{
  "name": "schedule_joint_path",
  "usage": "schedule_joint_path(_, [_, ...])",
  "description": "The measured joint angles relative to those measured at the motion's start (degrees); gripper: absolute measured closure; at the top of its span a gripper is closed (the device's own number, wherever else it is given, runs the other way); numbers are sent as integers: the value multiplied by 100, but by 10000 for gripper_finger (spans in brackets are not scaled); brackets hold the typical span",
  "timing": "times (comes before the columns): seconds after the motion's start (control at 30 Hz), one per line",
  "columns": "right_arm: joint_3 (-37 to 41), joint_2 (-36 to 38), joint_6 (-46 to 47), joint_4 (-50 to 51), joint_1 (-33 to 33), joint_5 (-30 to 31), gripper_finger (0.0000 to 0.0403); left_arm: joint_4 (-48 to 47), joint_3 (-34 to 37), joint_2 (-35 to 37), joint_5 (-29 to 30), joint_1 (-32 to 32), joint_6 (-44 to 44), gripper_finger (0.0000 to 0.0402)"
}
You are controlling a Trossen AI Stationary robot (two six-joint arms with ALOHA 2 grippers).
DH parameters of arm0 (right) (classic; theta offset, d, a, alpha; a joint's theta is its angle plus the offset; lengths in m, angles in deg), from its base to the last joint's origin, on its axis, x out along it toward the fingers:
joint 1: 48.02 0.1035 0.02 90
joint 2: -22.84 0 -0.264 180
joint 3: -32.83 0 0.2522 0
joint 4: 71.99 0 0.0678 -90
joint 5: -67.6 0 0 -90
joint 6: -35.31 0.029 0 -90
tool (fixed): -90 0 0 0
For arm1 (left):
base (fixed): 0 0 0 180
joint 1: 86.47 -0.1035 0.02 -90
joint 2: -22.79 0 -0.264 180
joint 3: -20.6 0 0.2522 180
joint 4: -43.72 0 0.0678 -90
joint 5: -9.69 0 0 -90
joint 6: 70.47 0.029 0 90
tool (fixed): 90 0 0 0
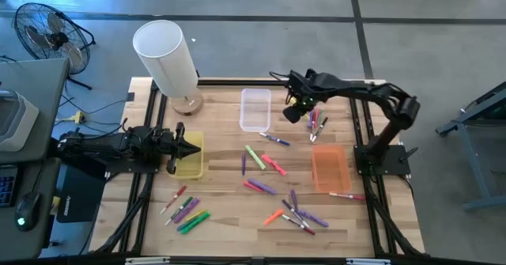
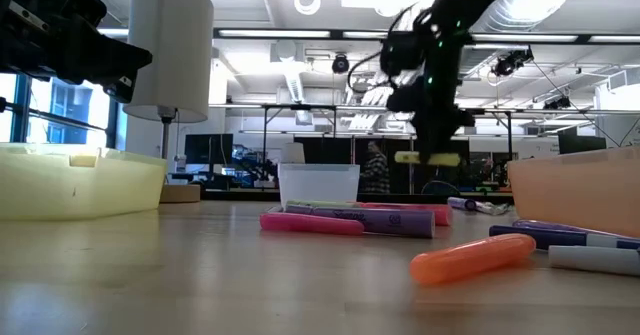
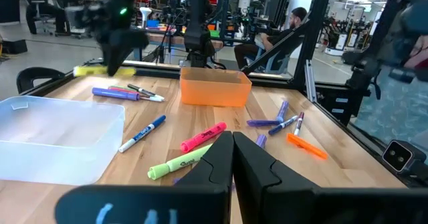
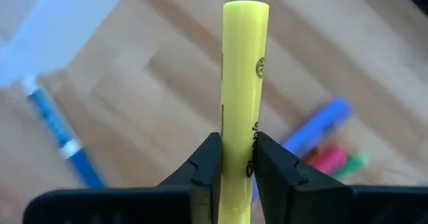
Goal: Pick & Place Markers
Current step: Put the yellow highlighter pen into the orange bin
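My right gripper [image 1: 294,113] hangs over the table's far right part, next to the clear bin [image 1: 255,109], shut on a yellow marker [image 2: 428,158]. That marker also shows in the left wrist view [image 3: 93,71]. Many more markers lie flat on the wood: a pink and green bunch mid-table [image 1: 265,164], a bunch near the front left [image 1: 186,210], another near the front right [image 1: 299,215], and a few under the right arm [image 1: 316,125]. My left gripper [image 1: 192,149] is shut, level over the yellow bin [image 1: 190,168], touching nothing. My right gripper pinches the yellow marker's barrel [image 4: 239,150] between its two fingers [image 4: 275,167]. The fingers point steeply down and lie across the marker. The marker hangs level [image 2: 408,158], clear of the table, with an end sticking out on each side of the fingers.
An orange bin [image 1: 329,168] stands at the right, below the right arm. A white lamp [image 1: 166,59] stands at the far left corner. Black frame rails [image 1: 360,138] run along the table's sides. A person sits in the room beyond the table [image 3: 294,17].
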Motion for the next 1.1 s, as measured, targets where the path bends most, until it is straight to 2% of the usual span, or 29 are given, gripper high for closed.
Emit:
schedule_joint_path(0.2, [5,1060,793,1128,705,250,341,-2,1,0,0,0,0,400])
schedule_joint_path(0.37, [317,2096,2058,1825,1685,220,341,0,2,0,0,0,0,400])
schedule_joint_path(0.47, [830,2731,3179,1945,2376,315,342,-1,1,0,0,-1,0,400])
schedule_joint_path(0.63, [1958,3492,4973,1535,3548,221,339,0,2,0,0,-2,0,400])
schedule_joint_path(0.87, [3179,3516,6279,212,4680,69,338,0,2,-2,0,-2,0,400])
schedule_joint_path(1.1, [3624,3252,6832,-179,5089,42,337,-2,2,0,0,0,0,400])
